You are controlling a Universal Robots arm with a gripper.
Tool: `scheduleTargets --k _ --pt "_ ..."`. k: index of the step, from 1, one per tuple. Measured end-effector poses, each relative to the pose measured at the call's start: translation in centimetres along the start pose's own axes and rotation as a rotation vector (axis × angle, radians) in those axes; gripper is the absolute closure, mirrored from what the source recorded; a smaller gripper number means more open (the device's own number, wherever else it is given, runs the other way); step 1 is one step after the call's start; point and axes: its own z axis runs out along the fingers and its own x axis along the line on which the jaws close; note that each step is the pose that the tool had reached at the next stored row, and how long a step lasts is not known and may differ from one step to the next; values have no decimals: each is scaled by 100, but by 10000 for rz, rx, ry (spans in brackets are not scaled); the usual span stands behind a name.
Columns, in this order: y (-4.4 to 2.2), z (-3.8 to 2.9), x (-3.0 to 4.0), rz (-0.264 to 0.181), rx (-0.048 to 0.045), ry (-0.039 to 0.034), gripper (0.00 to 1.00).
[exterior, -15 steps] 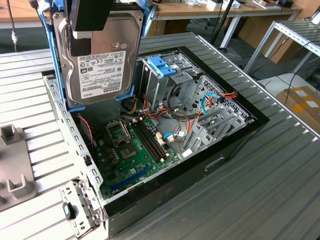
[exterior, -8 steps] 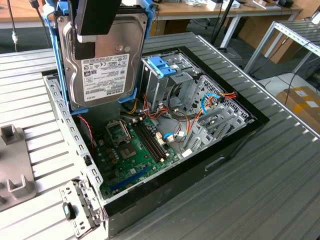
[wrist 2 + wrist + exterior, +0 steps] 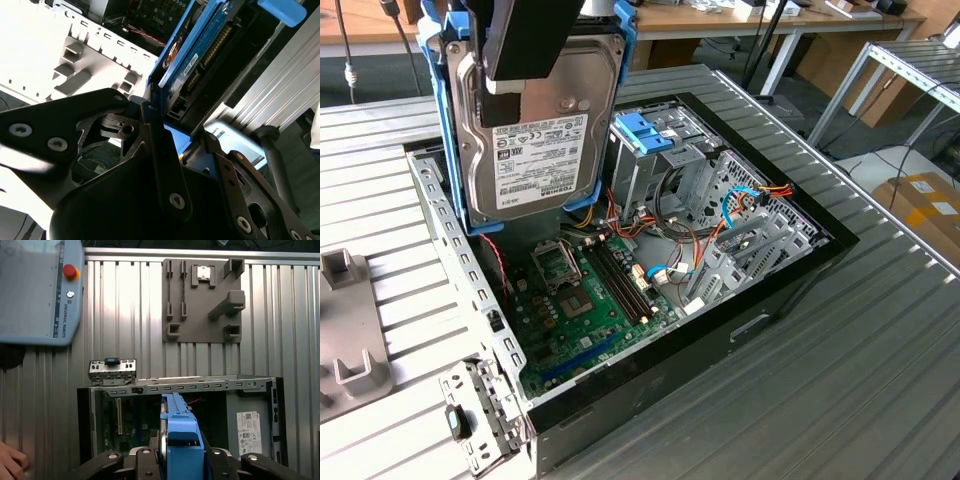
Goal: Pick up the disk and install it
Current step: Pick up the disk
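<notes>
The disk [image 3: 535, 130], a grey metal drive with a white label and bright blue rails, hangs upright above the open computer case [image 3: 800, 270], over its far left corner in the exterior view. My gripper [image 3: 520, 65] comes down from above and is shut on the disk, one black finger lying across its labelled face. In the second wrist view the disk's [image 3: 200, 55] circuit-board side sits between my black fingers [image 3: 155, 145]. In the first wrist view the disk [image 3: 180, 435] is edge-on, over the case's open interior.
Inside the case are the green motherboard [image 3: 580, 310], a metal drive cage with a blue bracket [image 3: 645, 130] and loose cables. A grey fixture plate [image 3: 202, 300], a teach pendant [image 3: 35, 290] and a person's hand [image 3: 10, 462] lie on the ribbed table.
</notes>
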Motion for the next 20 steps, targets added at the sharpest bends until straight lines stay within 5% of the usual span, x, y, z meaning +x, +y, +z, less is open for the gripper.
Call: scheduleTargets --k 20 --pt "-104 17 197 0 0 11 63"
